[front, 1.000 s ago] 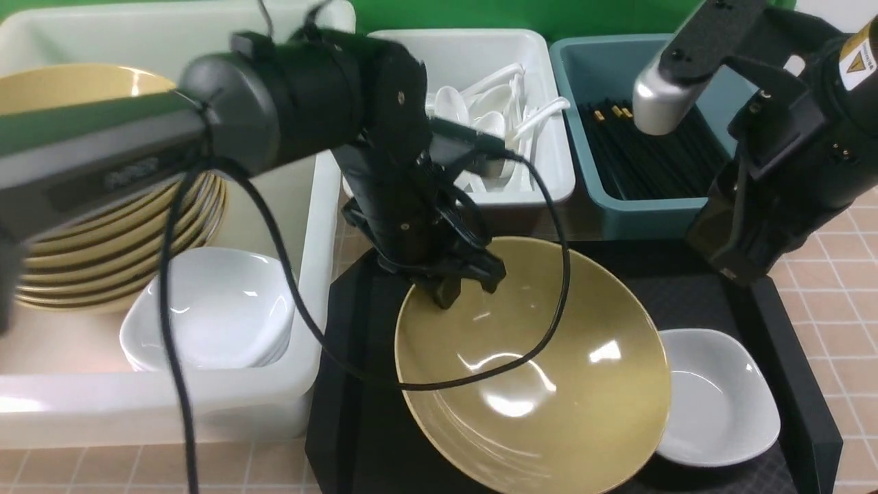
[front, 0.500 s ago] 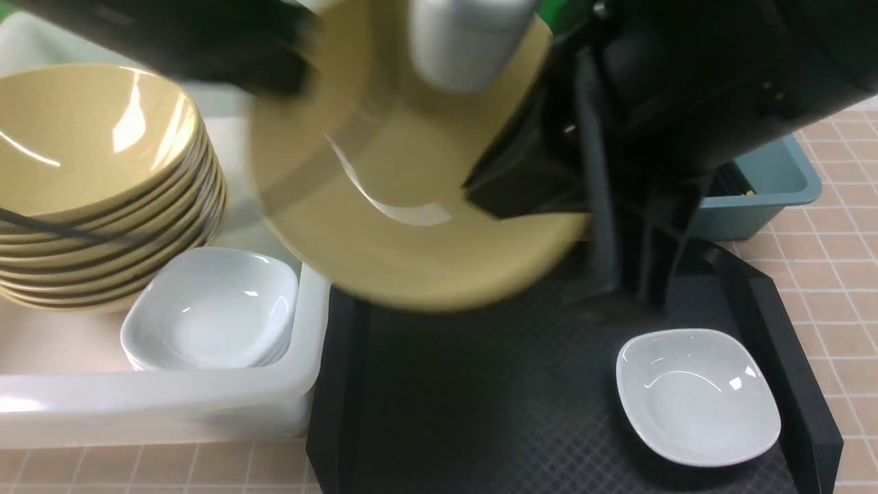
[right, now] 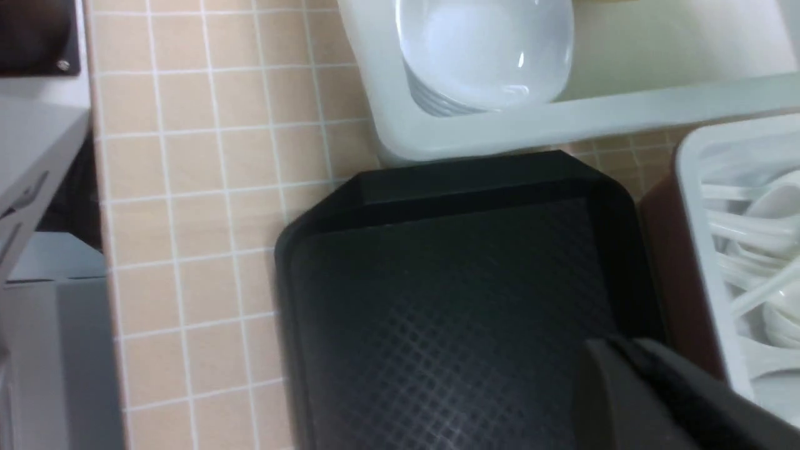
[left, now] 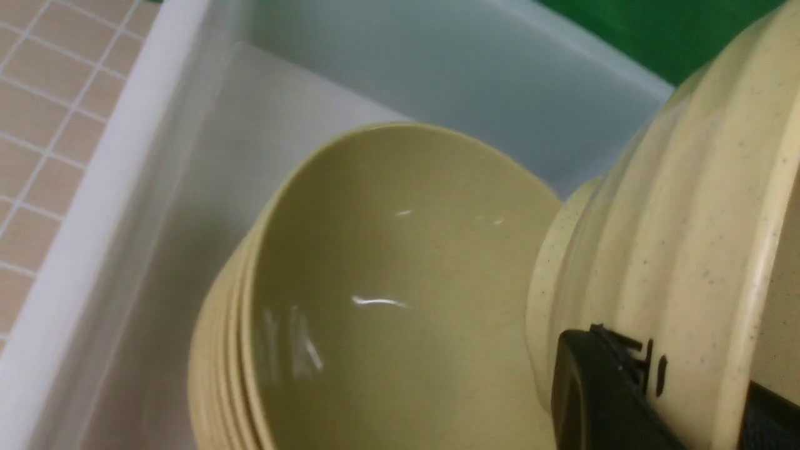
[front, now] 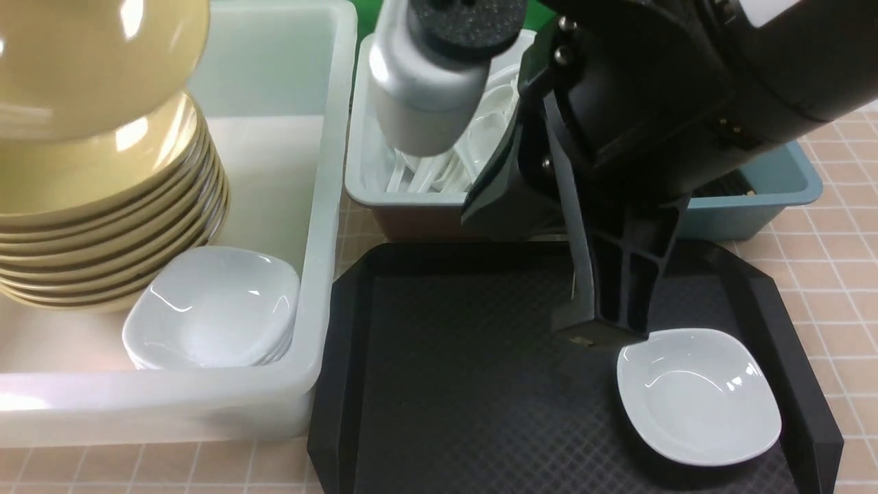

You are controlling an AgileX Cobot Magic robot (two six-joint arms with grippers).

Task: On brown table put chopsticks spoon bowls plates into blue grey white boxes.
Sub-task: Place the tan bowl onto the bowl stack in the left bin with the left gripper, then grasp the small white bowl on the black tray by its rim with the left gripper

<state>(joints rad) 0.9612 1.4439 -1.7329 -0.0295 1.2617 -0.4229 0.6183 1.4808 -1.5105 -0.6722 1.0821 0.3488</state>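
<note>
**Yellow bowl held over the stack in the white box**

The lifted bowl (front: 89, 62) hangs above the stack of bowls (front: 103, 226) standing in the white box (front: 322, 206). The frame edge cuts off its upper part, and whether it touches the top bowl cannot be told. The left fingers (left: 600, 394) are clenched on its rim. In the left wrist view one black finger lies against the speckled outer wall, while the other shows inside the bowl. The left arm itself lies outside the front view.

A pile of white plates (front: 212, 309) sits in the same box, just beside the stack.

The right arm reaches in from the upper right with its wrist pointing down. The right fingers (front: 607, 302) are pressed together and grasp nothing. Their tips stand high over the black tray (front: 446, 384). They do not touch the lone plate.

A white patch at the arm's top edge is cropped and unreadable.

The arm covers most of the blue box (front: 789, 185) and part of the grey box (front: 391, 195) holding spoons (front: 480, 130). The tiled counter (front: 837, 274) shows around them.
</note>
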